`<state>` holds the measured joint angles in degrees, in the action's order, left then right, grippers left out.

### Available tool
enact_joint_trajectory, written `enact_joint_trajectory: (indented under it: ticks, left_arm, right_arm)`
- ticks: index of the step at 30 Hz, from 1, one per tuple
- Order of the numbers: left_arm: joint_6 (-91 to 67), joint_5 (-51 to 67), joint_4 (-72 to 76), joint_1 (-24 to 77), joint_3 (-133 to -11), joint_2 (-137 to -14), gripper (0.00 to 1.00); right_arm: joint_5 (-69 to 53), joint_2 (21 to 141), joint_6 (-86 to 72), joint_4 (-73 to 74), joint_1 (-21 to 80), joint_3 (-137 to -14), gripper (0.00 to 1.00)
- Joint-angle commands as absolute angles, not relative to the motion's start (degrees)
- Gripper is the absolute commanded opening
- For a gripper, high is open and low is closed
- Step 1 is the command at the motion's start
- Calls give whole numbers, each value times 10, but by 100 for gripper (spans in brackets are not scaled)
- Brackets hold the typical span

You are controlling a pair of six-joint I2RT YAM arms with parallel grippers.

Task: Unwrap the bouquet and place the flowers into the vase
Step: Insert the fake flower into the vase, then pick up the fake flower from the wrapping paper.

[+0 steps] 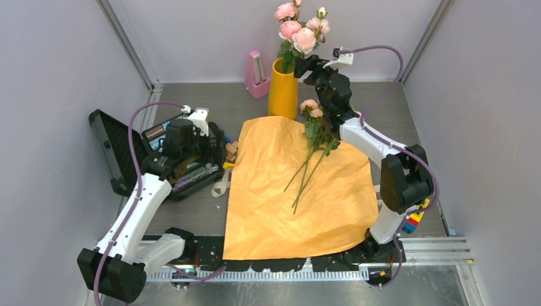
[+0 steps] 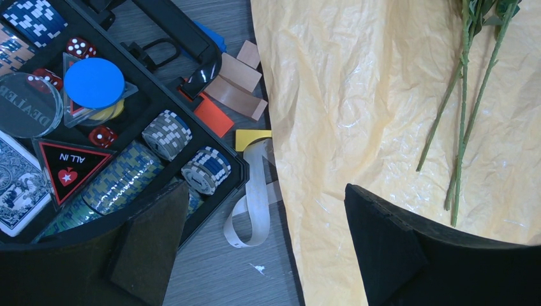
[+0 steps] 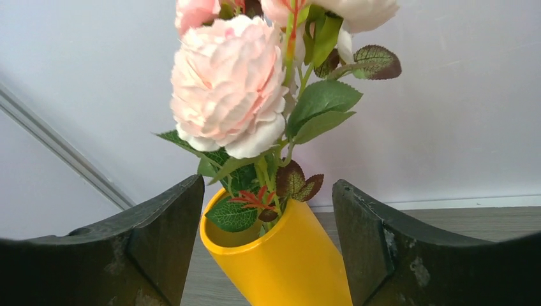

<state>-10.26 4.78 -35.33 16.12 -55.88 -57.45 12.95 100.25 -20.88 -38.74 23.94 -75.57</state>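
Starting at the vase: what is in it? (K)

Tall yellow-orange cylinder, smooth, slight taper. Pink flowers stand in it with their heads well above the rim. Full layered petals, green leaves, a few reddish-brown ones. (R)

Right gripper? (K)

Up at the vase's rim, on its right side. Jaws spread wide, nothing between them but air. The wrist view looks straight through the gap at the vase mouth. My guess is that the spread is there to leave the stems free in the vase. (R)

What is left to do? (K)

The orange paper lies nearer than the vase, opened flat. It is crinkled, with a waxy sheen. A few loose stems rest on it, small pink heads toward the vase and thin wiry ends pointing away. Lying bunched together like that, they look hard to pinch one at a time. I judge the job partly done. (R)

Left gripper? (K)

Well to the left of the vase and nearer. It hangs over the edge of an open black case of poker chips. Jaws wide, holding nothing. Below it lies a flat beige ribbon, looped and loose. A pink metronome sits just left of the vase. (R)
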Motion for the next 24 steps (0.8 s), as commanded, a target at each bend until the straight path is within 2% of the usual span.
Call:
enact_joint_trajectory:
  ticks: [1, 10, 24]
  left_arm:
    - [-102, 49, -333, 163, -558, -566, 95]
    - [-100, 45, -333, 163, -556, -563, 95]
    - [-101, 31, -325, 163, -568, -566, 95]
  right_arm:
    - [134, 946, -190, -386, 243, -747, 79]
    - [140, 846, -214, -288, 243, -711, 79]
    - [184, 675, -254, 150, 232, -729, 74]
